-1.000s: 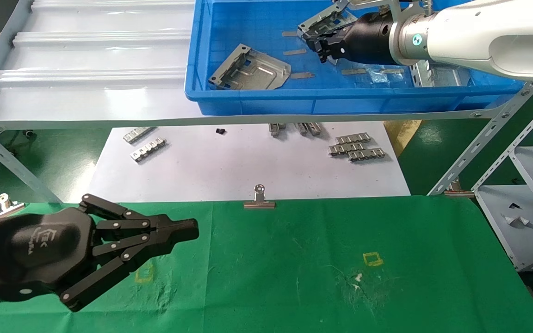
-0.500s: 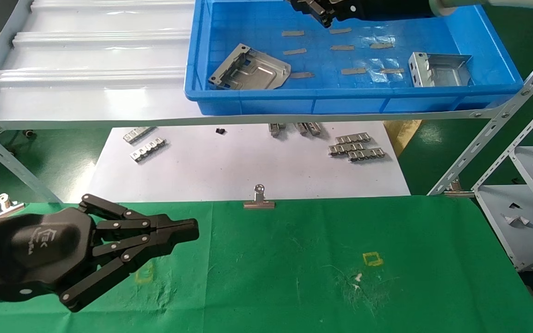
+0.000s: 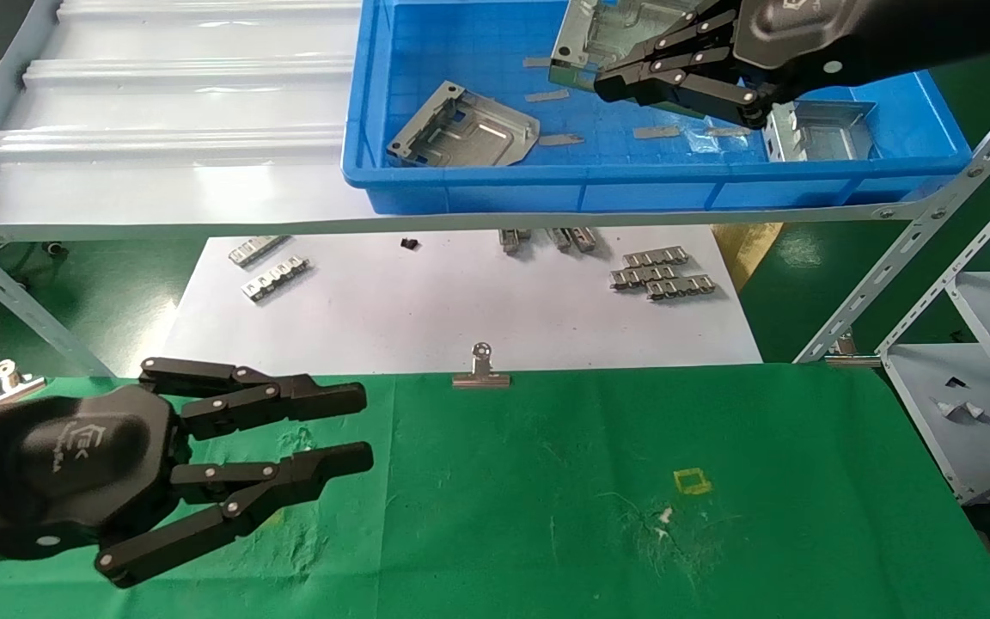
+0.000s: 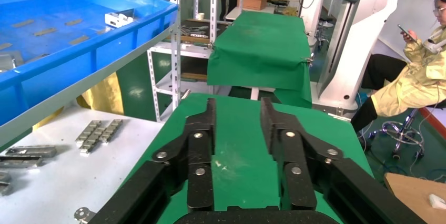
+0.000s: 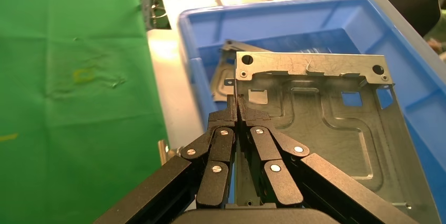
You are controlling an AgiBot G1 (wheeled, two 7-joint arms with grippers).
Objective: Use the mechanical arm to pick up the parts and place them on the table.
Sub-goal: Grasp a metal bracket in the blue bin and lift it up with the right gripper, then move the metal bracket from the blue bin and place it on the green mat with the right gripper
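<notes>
My right gripper (image 3: 602,84) hangs over the blue tray (image 3: 632,193), shut on the edge of one of the parts (image 3: 611,30). In the right wrist view the fingertips of the right gripper (image 5: 236,103) pinch this ribbed part (image 5: 326,124) by its side, its holed edge pointing away. Two more parts lie in the tray, one at its left (image 3: 469,129) and one at its right (image 3: 817,129). My left gripper (image 3: 364,428) hovers open over the left side of the green table (image 3: 546,481), and in its wrist view the left gripper (image 4: 237,105) has nothing between its fingers.
The tray sits on a metal shelf whose angled struts (image 3: 959,189) run down at the right. Below, a white sheet (image 3: 461,301) carries small ribbed strips (image 3: 663,273). A binder clip (image 3: 481,370) grips the table's far edge.
My left gripper has opened its fingers. My right gripper has lifted a part from the back of the tray and turned, so it now holds the part above the tray.
</notes>
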